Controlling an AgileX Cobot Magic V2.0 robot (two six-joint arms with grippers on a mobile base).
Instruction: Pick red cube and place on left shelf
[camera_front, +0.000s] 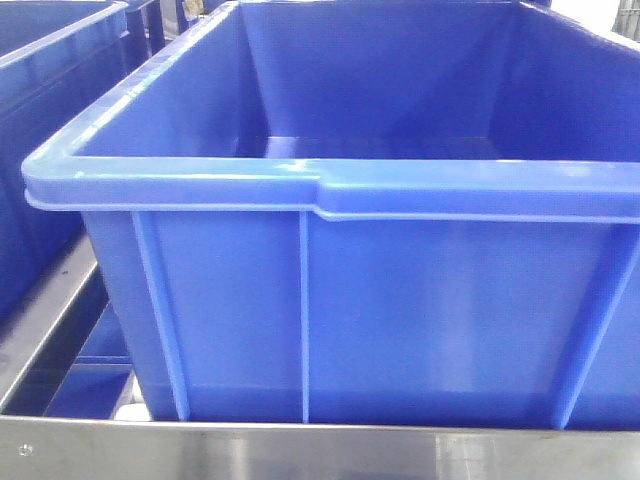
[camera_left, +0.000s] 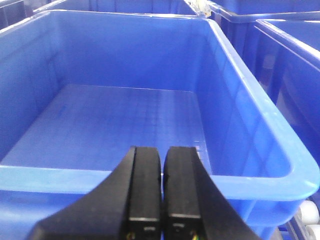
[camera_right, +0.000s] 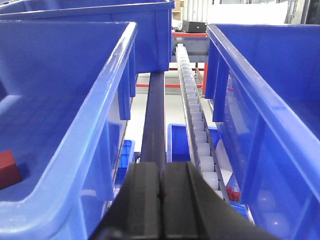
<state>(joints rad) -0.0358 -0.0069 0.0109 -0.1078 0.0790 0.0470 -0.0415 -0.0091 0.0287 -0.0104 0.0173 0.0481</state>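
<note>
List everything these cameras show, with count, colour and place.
blue crates: several, dark blue, side by side on the shelf; the nearest looks empty in the left wrist view
red cube: one, red, on the floor of the left crate in the right wrist view, partly cut off by the frame edge
left shelf: one, shiny steel, its front rail under the crates
roller track: one, white rollers, between two crates
dark bar: one, beside the rollers
left hand: one, black, shut, at the near crate's front rim
right hand: one, black, shut, over the gap between crates
</note>
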